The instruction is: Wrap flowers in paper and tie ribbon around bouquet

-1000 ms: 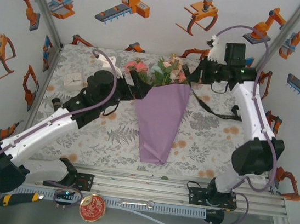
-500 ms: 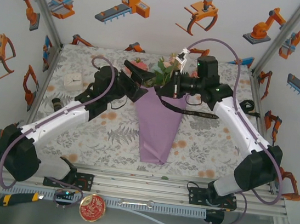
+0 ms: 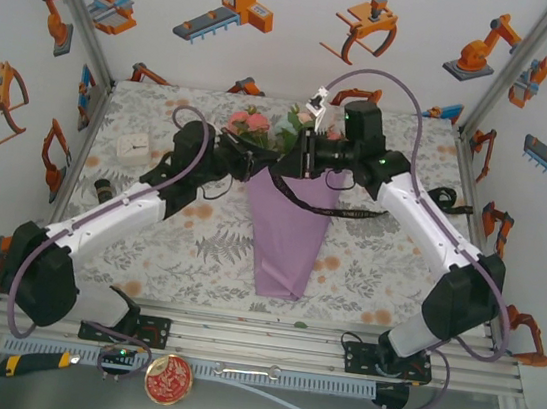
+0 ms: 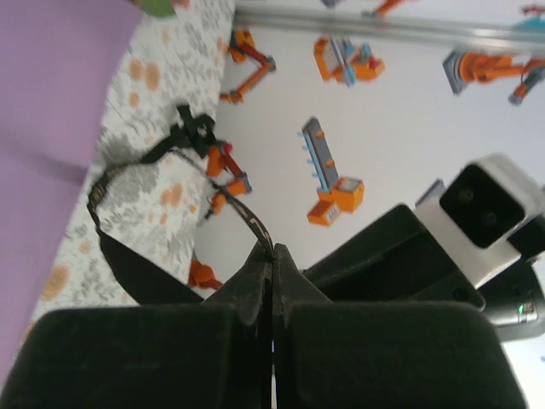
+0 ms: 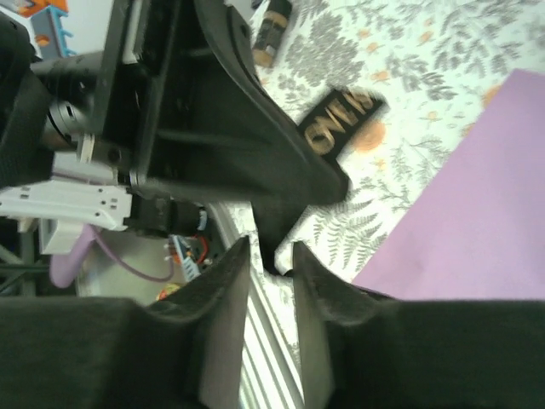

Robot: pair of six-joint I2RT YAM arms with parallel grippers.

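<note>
Left gripper [image 4: 272, 250] pinching the ribbon [image 4: 128, 264] right at its tips, right gripper [image 5: 271, 264] slightly spread, ribbon slack in the gap — gold lettering just ahead, upside down, unreadable

The bouquet [image 3: 285, 236] lies on the table [image 3: 386, 272], ribbon [image 3: 353, 215] across it.

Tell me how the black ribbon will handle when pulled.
Likely floppy: the ribbon sags in a loop and twists beyond the shut left gripper. Probably light: it drapes over the paper without visibly denting it. May slip through the right gripper, fingers parted.
</note>
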